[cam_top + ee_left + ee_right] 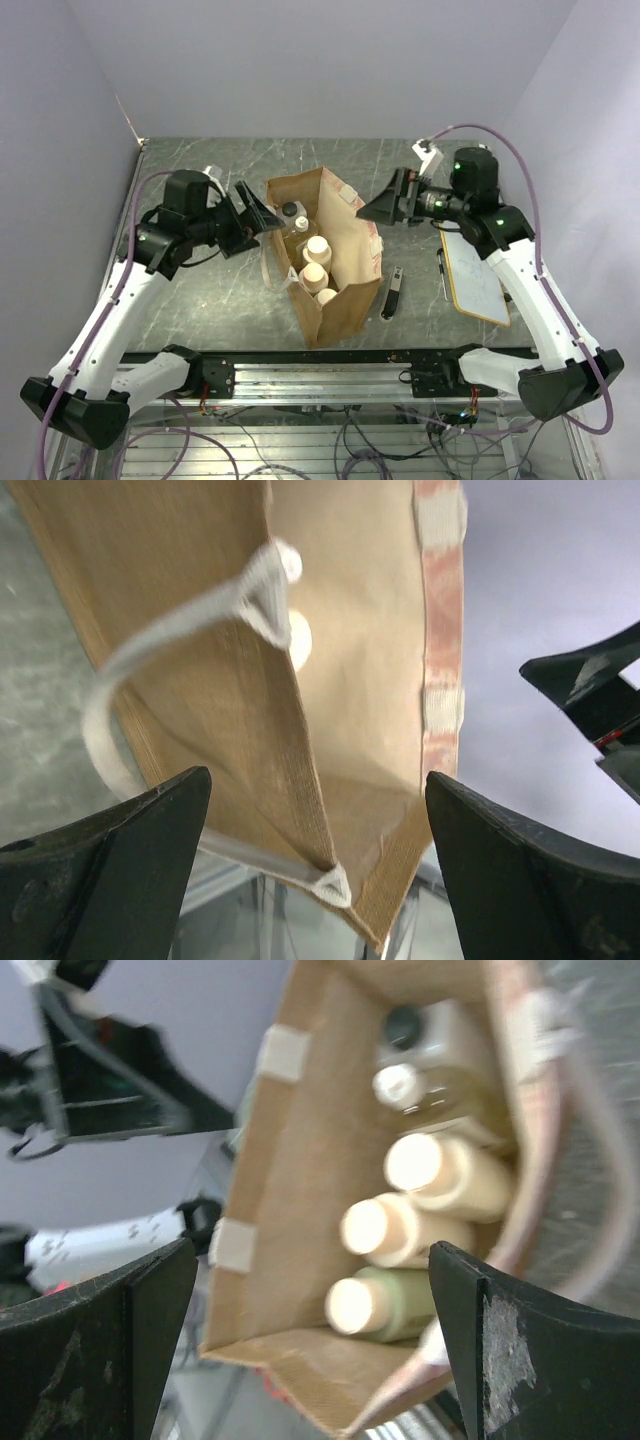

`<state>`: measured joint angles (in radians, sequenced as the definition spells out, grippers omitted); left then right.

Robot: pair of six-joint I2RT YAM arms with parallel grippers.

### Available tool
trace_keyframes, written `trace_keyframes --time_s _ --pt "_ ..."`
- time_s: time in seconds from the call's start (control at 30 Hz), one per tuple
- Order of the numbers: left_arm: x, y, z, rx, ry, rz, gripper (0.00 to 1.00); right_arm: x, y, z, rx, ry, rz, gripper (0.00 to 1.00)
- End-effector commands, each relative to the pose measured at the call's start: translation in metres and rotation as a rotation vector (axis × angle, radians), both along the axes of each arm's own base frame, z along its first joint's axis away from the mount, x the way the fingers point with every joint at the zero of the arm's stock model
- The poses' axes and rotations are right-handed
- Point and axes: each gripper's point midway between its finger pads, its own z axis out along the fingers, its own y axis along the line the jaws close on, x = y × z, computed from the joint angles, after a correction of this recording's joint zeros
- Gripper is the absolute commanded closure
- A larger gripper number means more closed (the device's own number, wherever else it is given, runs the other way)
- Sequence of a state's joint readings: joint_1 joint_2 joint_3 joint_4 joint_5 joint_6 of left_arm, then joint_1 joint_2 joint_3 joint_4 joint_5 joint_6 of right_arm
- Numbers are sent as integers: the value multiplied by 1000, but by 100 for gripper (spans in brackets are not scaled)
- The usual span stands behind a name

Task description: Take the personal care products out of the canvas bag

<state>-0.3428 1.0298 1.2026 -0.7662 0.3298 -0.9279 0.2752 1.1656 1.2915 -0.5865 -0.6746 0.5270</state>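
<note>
nothing's out yet: the bag (345, 290) stands in the middle of the table (200, 290), all five bottles (318, 250) upright inside. the left gripper (268, 218) and right gripper (366, 212) hover either side of its rim, fingers spread wide, holding nothing.

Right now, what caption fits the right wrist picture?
Open right tool looks into the canvas bag, five capped bottles packed inside.

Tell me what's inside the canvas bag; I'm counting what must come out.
Five bottles show in the canvas bag: three tan-capped bottles, a black-capped bottle, a white-capped bottle. Anything beneath them is hidden by its walls.
</note>
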Motion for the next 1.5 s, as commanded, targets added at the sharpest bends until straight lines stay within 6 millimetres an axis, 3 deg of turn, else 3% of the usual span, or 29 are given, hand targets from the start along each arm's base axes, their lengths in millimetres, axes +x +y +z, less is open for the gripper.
trace_keyframes --time_s 0.0,0.2,0.4,0.53,0.77,0.93,1.1,1.3,1.47 --pt "-33 -34 -17 -55 136 -130 1 -39 47 22 89 29 161 0" --pt "-61 -60 -26 -32 173 -201 1 -73 68 -2 53 140 261 0" --pt "-93 -79 -60 -33 283 -247 0 -106 76 -34 62 258 310 7" --pt "-111 -89 -73 -23 312 -286 2 -127 78 -61 12 308 323 9" --pt "-135 -94 -94 20 343 -343 3 -156 64 -112 -111 377 300 20" --pt "-149 -77 -132 116 404 -332 5 -155 42 -158 -253 357 233 23" --pt "-157 -65 -149 118 422 -315 5 -157 24 -188 -364 368 199 25" --pt "-167 -54 -176 181 469 -329 6 -162 19 -202 -376 409 181 24" --pt "-161 -52 -171 239 438 -345 6 -149 27 -173 -362 360 177 20"
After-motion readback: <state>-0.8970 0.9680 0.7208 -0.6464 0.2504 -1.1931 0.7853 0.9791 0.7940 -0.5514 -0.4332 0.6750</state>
